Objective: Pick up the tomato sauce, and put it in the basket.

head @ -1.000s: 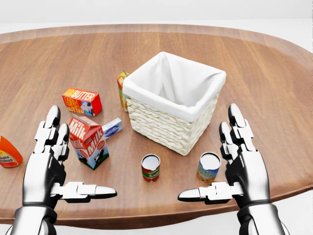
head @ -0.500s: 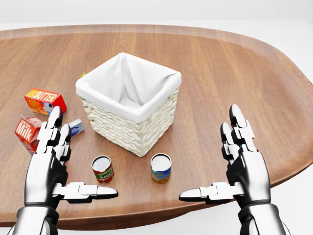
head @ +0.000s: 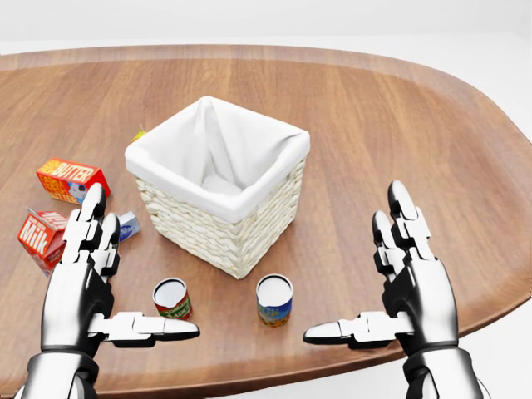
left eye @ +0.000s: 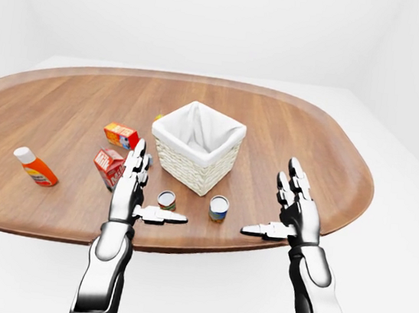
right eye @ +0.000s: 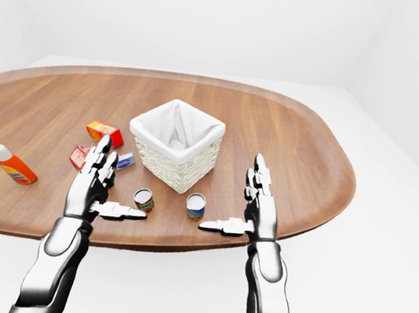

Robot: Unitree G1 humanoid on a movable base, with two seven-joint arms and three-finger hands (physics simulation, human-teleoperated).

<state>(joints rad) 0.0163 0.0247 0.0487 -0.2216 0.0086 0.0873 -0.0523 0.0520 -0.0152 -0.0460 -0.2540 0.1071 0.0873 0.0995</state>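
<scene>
Tomato sauce, by my reading the red-and-green can, stands upright on the desk just below the basket in the head view, beside a blue-and-yellow can. Both hands are released and grasp nothing: the left hand hovers just left of the red can, the right hand well apart at right. To grasp well, I judge the left hand should close round the can's side, keep it upright, lift clear of the wicker rim, then lower it into the white liner. Readable writing: "BUTTER" on the orange box, "Milk" on the red carton. Can labels are too small to read.
</scene>
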